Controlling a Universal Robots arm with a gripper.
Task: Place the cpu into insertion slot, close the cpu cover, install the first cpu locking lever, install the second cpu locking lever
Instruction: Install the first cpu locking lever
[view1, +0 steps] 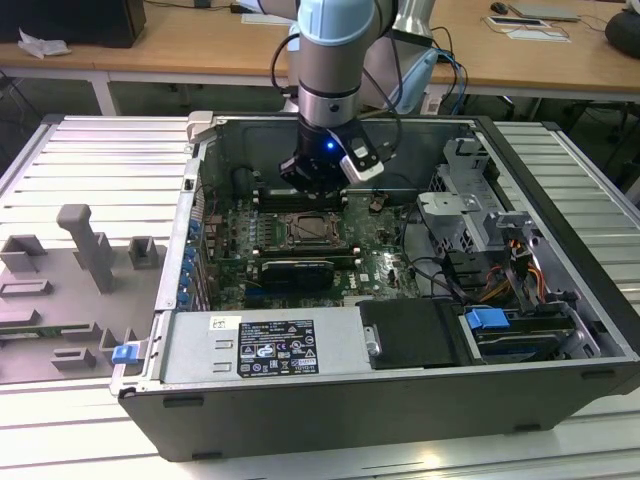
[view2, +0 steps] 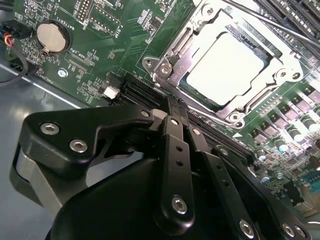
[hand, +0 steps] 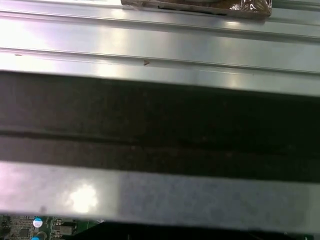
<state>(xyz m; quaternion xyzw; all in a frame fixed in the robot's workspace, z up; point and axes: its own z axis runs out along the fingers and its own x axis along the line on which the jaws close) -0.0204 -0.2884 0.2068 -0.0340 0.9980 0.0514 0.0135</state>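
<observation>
- Sitting in the insertion slot (view2: 235, 70), the cpu (view2: 227, 67) showed its pale top in the second wrist view; placement looked done.
- The cpu cover (view2: 192, 60) lay flat around the chip, so closing also appeared complete.
- Lever state was hard to judge: thin metal rods ran along the socket edges, possibly unlatched.
- The end effector (view2: 175, 112) hung just beside the socket's edge, above the green board (view2: 100, 30), fingers (view2: 172, 145) pressed together with nothing between them.
- In the exterior view the arm stood inside the open computer case (view1: 300, 400), end effector (view1: 315, 185) over the socket (view1: 310, 228).
</observation>
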